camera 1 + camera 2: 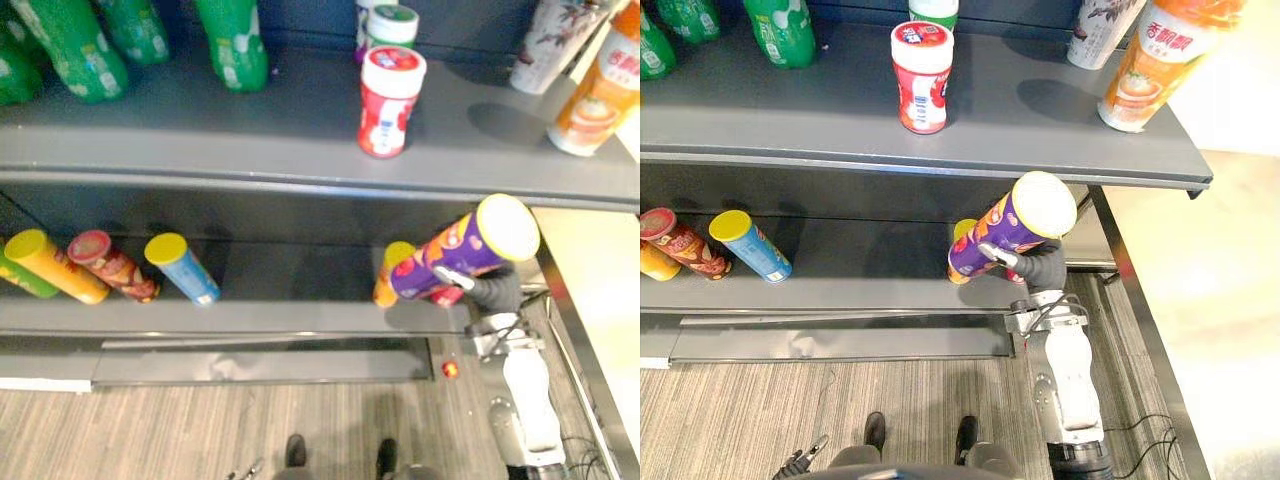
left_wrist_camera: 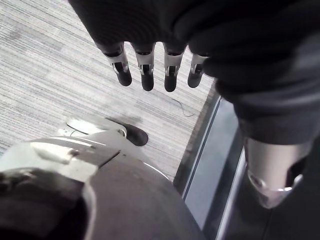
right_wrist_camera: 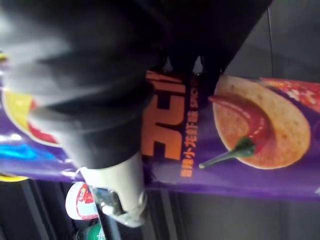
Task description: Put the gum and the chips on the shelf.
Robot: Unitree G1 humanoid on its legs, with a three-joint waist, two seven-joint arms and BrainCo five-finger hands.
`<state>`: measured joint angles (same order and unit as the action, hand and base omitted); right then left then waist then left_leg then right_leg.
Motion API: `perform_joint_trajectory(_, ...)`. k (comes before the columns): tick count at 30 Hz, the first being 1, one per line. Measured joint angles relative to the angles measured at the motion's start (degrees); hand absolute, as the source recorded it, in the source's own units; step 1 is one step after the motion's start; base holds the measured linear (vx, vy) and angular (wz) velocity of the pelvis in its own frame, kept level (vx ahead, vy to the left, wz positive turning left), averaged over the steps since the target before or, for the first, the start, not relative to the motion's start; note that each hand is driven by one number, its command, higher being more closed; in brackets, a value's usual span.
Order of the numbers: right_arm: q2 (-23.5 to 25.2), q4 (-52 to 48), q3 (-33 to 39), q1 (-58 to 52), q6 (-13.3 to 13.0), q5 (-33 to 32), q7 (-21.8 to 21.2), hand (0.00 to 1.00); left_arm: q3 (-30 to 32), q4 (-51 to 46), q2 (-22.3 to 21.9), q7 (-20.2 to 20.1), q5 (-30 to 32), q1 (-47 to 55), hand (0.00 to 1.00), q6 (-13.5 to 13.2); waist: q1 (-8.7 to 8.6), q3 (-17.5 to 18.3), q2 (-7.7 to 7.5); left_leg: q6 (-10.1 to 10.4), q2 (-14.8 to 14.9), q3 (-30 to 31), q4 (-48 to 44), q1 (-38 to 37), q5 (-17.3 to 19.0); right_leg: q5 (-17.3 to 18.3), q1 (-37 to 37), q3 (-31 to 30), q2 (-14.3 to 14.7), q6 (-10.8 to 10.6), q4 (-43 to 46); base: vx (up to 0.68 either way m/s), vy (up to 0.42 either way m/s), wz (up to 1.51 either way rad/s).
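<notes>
As its wrist view shows, right hand (image 3: 100,110) clasps chips tube (image 3: 260,125).

Purple chips can (image 3: 280,167): large orange lettering, smaller characters beside it, partly covered, not legible whole. Orange cup (image 1: 1145,65): white characters near top. Red gum tub (image 1: 921,80): small white print panel, too fine to read.

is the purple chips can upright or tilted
Tilted: the purple chips can leans, lid end up, in the right hand.
</notes>
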<state>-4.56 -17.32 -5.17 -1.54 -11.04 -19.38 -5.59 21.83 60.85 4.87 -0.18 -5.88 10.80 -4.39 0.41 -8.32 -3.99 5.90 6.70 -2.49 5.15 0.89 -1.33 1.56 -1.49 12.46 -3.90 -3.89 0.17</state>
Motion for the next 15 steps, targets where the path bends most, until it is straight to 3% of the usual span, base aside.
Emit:
perform_joint_trajectory(7, -1.44, 0.25, -7.89, -0.13, 2.19, -0.93, -2.18, 1.0, -0.09, 0.81, -0.12, 0.08, 0.15, -0.47, 0.0, 0.04, 0.09, 0.44, 0.78, 0.02, -0.05, 0.3, 0.0, 0.08, -0.05, -0.06, 0.08, 0.29, -0.03, -0.05, -0.03, 0.0, 0.0, 0.0)
perform_joint_trajectory(15, -1.75, -1.23, -9.35, -0.54, 2.26, -0.55, -0.93, 1.0, 0.06, 2.38, 0.02, 1.56, 0.16, -1.06, 0.0, -0.01, -0.12, 0.46, 0.8, 0.03, -0.07, 0.1, 0.0, -0.04, -0.05, -0.06, 0.08, 0.13, -0.05, -0.05, -0.04, 0.0, 0.0, 0.0)
